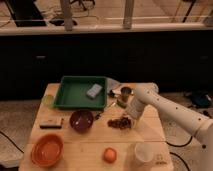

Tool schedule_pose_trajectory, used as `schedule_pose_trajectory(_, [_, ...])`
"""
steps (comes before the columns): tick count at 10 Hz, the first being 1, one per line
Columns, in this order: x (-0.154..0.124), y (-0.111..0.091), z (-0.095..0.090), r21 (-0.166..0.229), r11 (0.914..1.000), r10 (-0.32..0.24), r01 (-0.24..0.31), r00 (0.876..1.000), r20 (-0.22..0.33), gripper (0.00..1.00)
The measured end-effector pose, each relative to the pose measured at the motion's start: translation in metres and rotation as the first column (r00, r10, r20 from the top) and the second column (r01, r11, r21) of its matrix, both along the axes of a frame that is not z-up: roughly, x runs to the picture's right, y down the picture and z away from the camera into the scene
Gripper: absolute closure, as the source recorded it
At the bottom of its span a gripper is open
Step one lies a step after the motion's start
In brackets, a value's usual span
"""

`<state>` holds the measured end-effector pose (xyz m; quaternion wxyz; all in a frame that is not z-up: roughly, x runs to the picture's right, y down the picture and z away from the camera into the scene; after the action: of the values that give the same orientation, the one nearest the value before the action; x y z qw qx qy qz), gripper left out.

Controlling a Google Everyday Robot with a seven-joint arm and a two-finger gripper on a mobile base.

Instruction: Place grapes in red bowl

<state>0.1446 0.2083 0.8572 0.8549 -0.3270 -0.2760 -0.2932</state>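
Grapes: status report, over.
Gripper at grapes, right of dark bowl. Grapes on table, not in red bowl. Dark bowl near likely path.

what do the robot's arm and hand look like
The arm is smooth and white, built of thick rounded tubular segments with a bulbous joint near the wrist. It narrows to the hand, just above the grapes. No cables show on it.

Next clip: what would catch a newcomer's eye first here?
The white robot arm reaches in from the picture's right, its gripper down at the small dark bunch of grapes mid-table. Behind sits a green plastic tray, and an orange-red bowl sits at the near-left corner of the wooden table.
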Motion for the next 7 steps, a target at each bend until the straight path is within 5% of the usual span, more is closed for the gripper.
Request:
schedule_pose_trajectory(5, [0.0011, 0.0020, -0.0006, 0.002, 1.0000, 0.002, -0.002, 1.000, -0.007, 0.91])
schedule_pose_trajectory(7, [0.0005, 0.0024, 0.0010, 0.012, 0.9999, 0.011, -0.010, 1.000, -0.015, 1.00])
